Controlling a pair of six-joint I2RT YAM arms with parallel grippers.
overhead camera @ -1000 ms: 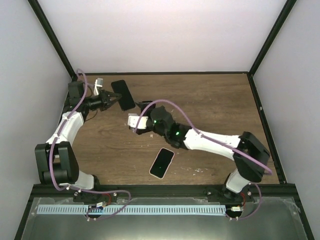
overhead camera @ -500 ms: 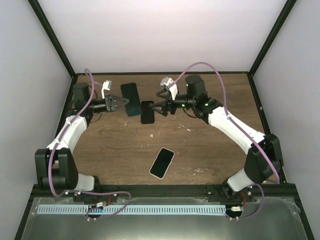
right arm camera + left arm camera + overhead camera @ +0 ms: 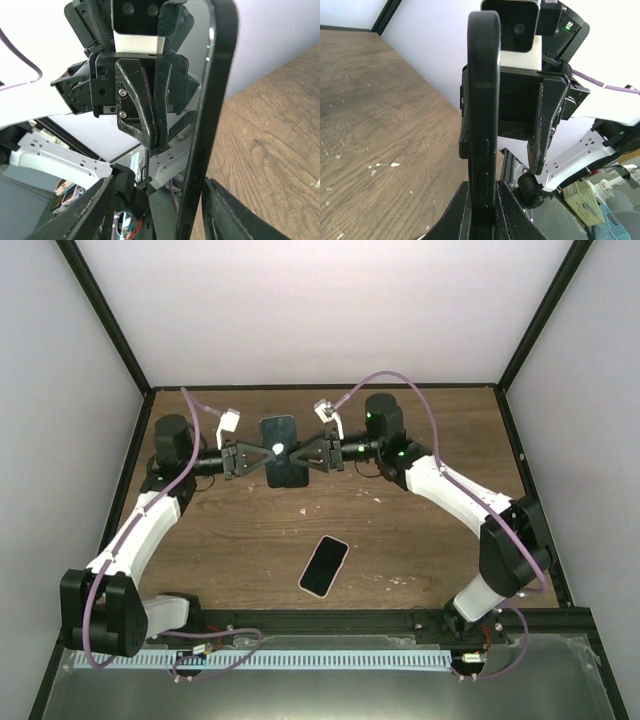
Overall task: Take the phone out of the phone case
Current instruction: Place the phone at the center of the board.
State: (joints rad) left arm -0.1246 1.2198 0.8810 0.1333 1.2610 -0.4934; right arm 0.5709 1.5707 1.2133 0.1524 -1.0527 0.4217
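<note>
A black phone case (image 3: pixel 280 432) with the phone in it hangs above the back of the table, between the two arms. My left gripper (image 3: pixel 266 453) is shut on its left edge. In the left wrist view the case (image 3: pixel 484 100) stands edge-on, side buttons showing, pinched at the bottom by my left gripper (image 3: pixel 484 202). My right gripper (image 3: pixel 303 455) faces it from the right. The right wrist view shows the case (image 3: pixel 202 125) and its glossy screen side between the spread jaws of my right gripper (image 3: pixel 157 200), close against the right finger (image 3: pixel 227 215), with a wide gap to the left one.
A second phone (image 3: pixel 323 565) with a dark screen and a light rim lies flat on the wooden table (image 3: pixel 420 440), nearer the front middle. Black frame posts and pale walls close in the back and sides.
My right arm has risen a little, turning its gripper to face the held case, and its jaws have narrowed around it. My left arm carried the case rightward, toward the centre.
</note>
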